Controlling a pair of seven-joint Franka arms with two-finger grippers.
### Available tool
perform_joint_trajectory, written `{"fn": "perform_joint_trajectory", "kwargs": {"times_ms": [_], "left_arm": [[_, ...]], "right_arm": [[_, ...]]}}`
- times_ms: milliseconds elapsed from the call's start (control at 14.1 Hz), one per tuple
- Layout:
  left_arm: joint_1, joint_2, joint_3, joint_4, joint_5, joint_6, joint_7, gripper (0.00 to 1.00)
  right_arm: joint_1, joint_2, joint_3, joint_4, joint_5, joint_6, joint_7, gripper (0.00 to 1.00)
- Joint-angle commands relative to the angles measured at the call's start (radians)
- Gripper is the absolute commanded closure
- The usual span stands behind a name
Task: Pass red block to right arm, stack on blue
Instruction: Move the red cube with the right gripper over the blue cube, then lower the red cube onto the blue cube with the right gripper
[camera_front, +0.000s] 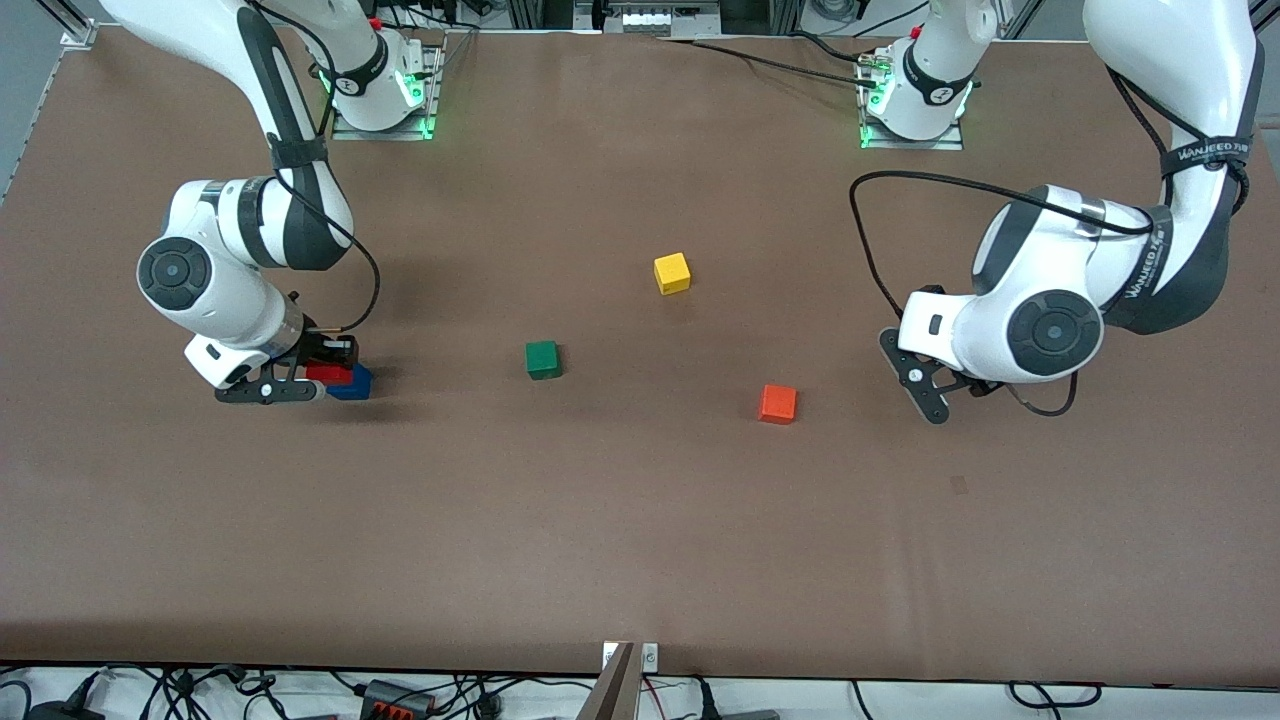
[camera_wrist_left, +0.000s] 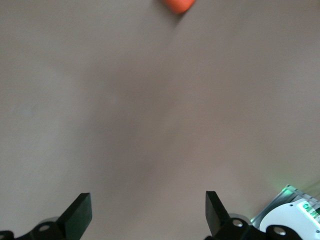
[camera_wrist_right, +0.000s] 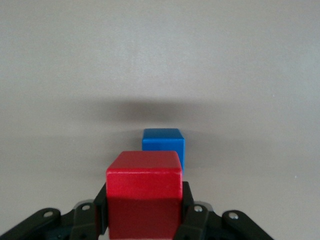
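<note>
My right gripper (camera_front: 330, 373) is shut on the red block (camera_front: 328, 374) low over the table at the right arm's end. In the right wrist view the red block (camera_wrist_right: 144, 190) sits between the two black fingers (camera_wrist_right: 192, 212) of the right gripper (camera_wrist_right: 144, 212). The blue cube (camera_front: 354, 384) rests on the table below the red block and is partly covered by it (camera_wrist_right: 163, 145). They do not touch. My left gripper (camera_front: 915, 378) is open and empty above bare table at the left arm's end, its jaws wide apart (camera_wrist_left: 148, 210).
An orange cube (camera_front: 777, 404) lies near the left gripper and shows at the frame edge in the left wrist view (camera_wrist_left: 177, 4). A dark green cube (camera_front: 542, 360) and a yellow cube (camera_front: 672, 273) lie mid-table on the brown table (camera_front: 640, 540).
</note>
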Motion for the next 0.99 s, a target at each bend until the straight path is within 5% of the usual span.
{"fn": "perform_joint_trajectory", "kwargs": {"times_ms": [0, 284, 639, 852, 923], "left_arm": [[-0.037, -0.012, -0.001, 0.076, 0.079, -0.110, -0.163, 0.00], [-0.022, -0.023, 0.004, 0.122, 0.059, -0.158, -0.416, 0.00], [-0.013, -0.019, 0.010, 0.278, -0.003, -0.255, -0.455, 0.00], [-0.022, -0.084, 0.160, 0.277, -0.180, -0.225, -0.461, 0.00], [-0.039, -0.136, 0.236, 0.207, -0.247, -0.190, -0.464, 0.00]], "right_arm": [[-0.022, -0.027, -0.002, -0.035, -0.020, 0.033, 0.033, 1.00], [-0.027, -0.001, -0.002, -0.041, -0.015, 0.074, 0.041, 1.00], [-0.016, 0.034, 0.001, -0.040, -0.018, 0.117, 0.052, 1.00], [-0.016, 0.043, 0.004, -0.038, -0.017, 0.130, 0.050, 1.00], [-0.019, 0.043, 0.004, -0.036, -0.017, 0.130, 0.049, 1.00]]}}
